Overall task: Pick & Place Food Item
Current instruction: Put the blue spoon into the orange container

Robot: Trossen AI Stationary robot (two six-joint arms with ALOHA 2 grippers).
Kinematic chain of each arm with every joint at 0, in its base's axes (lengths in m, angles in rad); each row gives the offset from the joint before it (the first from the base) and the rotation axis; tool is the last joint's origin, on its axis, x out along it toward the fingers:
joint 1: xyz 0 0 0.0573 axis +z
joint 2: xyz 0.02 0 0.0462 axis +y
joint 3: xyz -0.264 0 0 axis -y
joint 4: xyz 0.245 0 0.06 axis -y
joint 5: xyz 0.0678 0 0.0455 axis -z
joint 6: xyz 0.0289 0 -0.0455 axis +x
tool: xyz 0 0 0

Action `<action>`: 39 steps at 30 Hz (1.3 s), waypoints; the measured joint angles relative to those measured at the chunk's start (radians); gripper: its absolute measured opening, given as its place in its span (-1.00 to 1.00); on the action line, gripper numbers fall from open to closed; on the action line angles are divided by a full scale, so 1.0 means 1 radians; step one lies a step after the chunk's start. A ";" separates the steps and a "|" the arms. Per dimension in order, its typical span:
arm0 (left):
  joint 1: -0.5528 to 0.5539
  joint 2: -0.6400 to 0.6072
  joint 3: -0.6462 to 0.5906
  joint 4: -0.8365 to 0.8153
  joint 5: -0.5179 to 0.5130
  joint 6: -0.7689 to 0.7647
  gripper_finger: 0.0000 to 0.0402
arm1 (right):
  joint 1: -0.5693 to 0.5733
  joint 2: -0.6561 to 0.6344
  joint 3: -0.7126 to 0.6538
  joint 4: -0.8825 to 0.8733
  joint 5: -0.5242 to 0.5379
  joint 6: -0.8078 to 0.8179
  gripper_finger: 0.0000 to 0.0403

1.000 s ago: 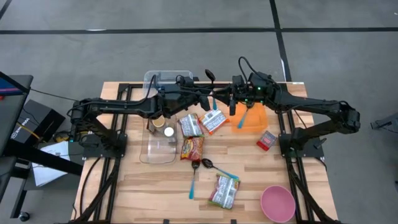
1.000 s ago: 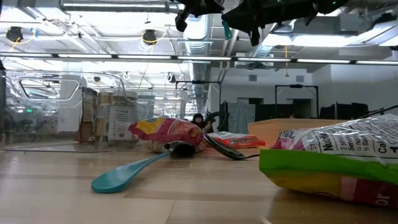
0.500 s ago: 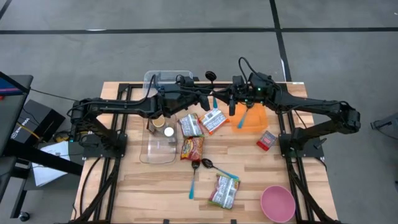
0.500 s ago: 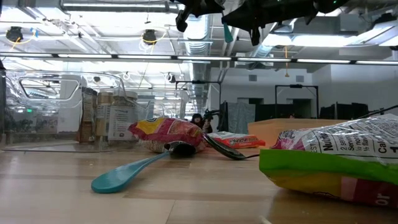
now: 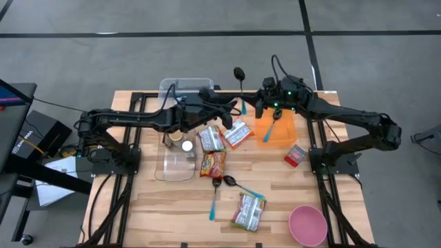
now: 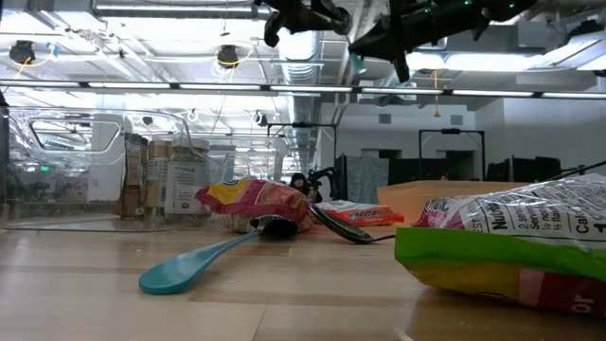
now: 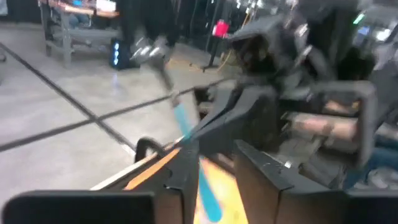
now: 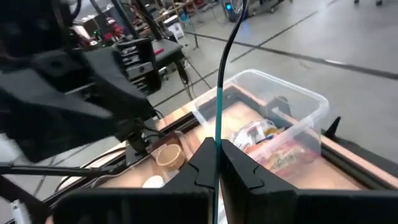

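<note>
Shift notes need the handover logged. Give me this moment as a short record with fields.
right gripper: shut on the handle of a thin teal-handled spoon with a black bowl, raised over the table's far side
left gripper: open, raised, close beside that spoon's handle
orange tray: right of centre, with a second teal spoon in it
clear plastic tub: far side, left of centre
pink bowl: near right corner

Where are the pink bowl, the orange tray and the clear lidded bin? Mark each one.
pink bowl (image 5: pixel 307 225), high view, on its inner floor.
orange tray (image 5: pixel 284 135), high view, on a bare part of its floor.
clear lidded bin (image 8: pixel 309 102), right wrist view, on its rim corner.
</note>
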 joint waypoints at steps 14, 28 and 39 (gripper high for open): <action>-0.002 -0.149 0.001 -0.252 -0.109 0.078 -0.30 | -0.112 -0.258 -0.253 -0.084 -0.033 0.204 -1.00; 0.000 -0.205 0.000 -0.373 -0.119 0.073 -0.39 | 0.014 -0.631 -0.695 0.154 0.293 0.668 -1.00; 0.000 -0.204 0.000 -0.397 -0.118 0.068 -0.41 | 0.159 -0.666 -0.767 -0.046 0.640 0.980 -1.00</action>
